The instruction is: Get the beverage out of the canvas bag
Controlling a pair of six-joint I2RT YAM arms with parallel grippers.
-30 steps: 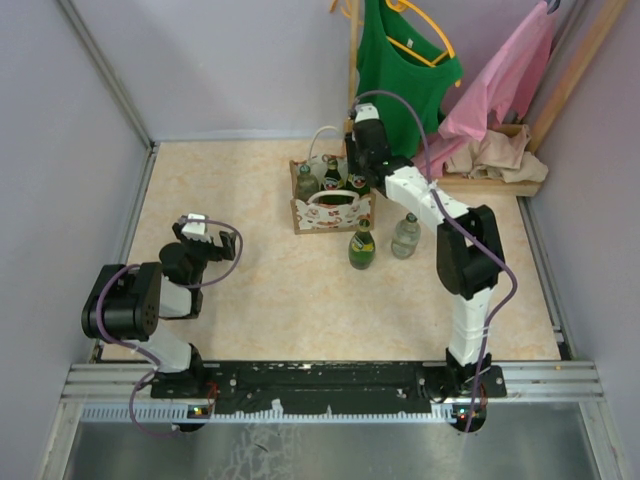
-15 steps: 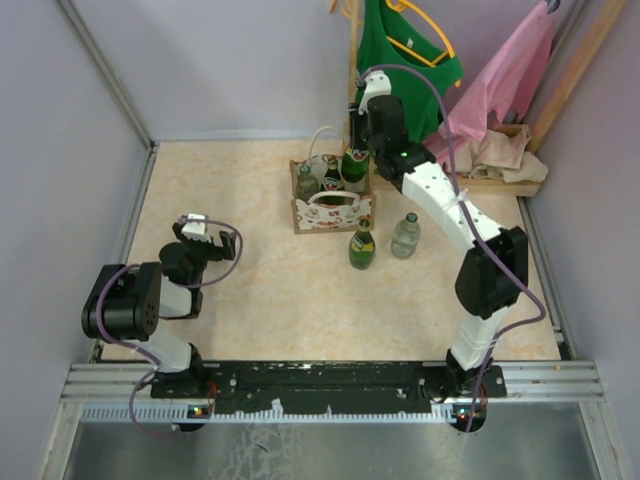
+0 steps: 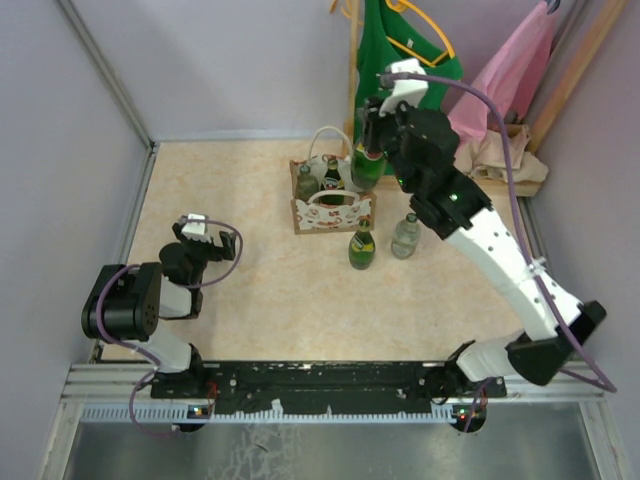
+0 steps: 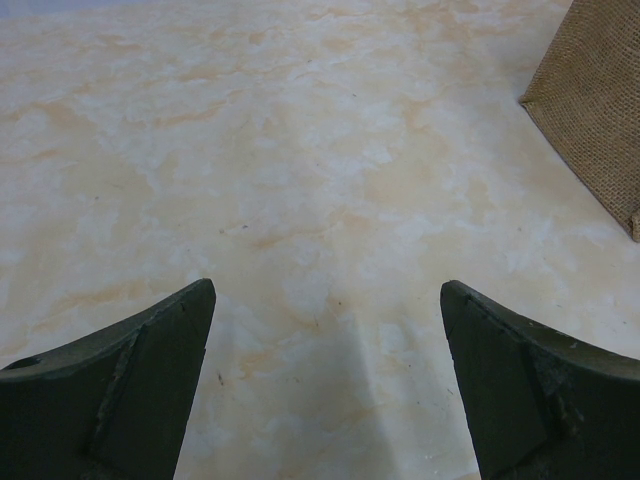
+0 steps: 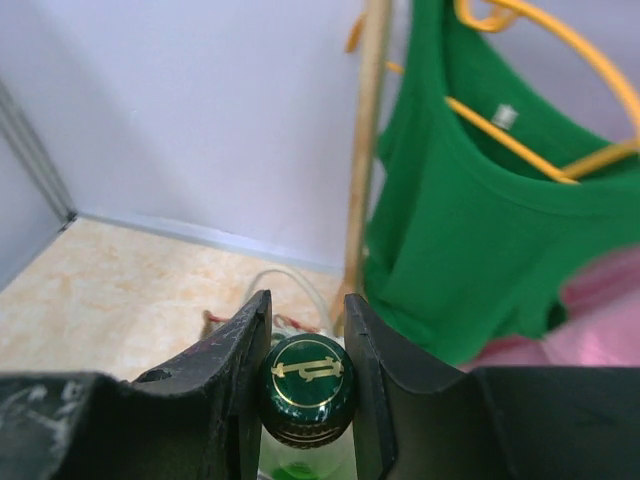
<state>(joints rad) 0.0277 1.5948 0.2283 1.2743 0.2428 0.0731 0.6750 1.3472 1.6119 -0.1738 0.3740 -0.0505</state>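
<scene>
Five bottles: two in canvas bag, two on table, one in right claw; two hung garments.

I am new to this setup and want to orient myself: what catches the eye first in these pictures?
The right pincer grips a green bottle by its cap, above the bag at the far side. A second green bottle and a clear bottle stand before the bag; a green shirt hangs behind.
</scene>
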